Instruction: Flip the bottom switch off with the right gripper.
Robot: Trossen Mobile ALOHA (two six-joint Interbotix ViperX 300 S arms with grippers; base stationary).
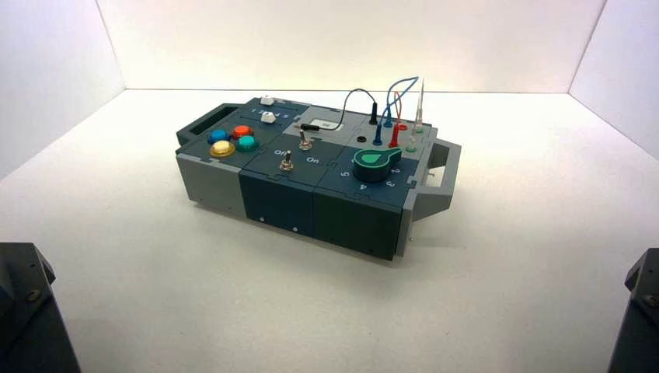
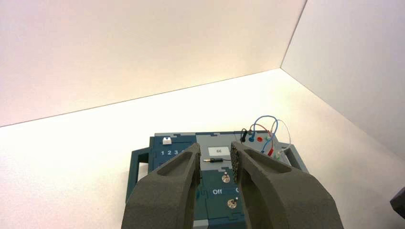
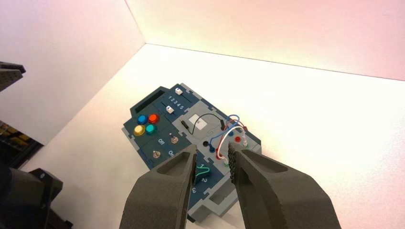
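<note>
Bottom switch, a tiny silver metal toggle lever (image 1: 287,163), is on the dark teal tile of the box, near its front edge. Largest first: pale table (image 1: 233,311) carries the long box of teal, navy and grey panels (image 1: 280,203), which stands turned, w/ bare surface in front of it and on both sides. Right gripper, black and angular w/ two tapered fingers (image 3: 213,148), is well apart from box, at near right side; its fingers stand wide, w/ nothing b/w them. Left gripper, of same kind (image 2: 216,145), waits at near left, fingers also wide and empty.

Black round knob w/ green pointer (image 1: 373,165) rises to the right of the switch; approx. next in size, the twin silver toggle (image 1: 305,141) is just behind. White "Off" label (image 2: 217,192) lies b/w the two toggles, on the left side.

Lever should be light but a bit stiff, w/ short snap; metal is smooth, so a fingertip may slip. No need to grip hard: better narrow the fingers, then push near the lever's tip, toward "Off" side, not sideways on its base. Best approach is over the open front edge, keeping clear of knob and twin; wires (image 1: 402,81) are farther back, so low risk.
</note>
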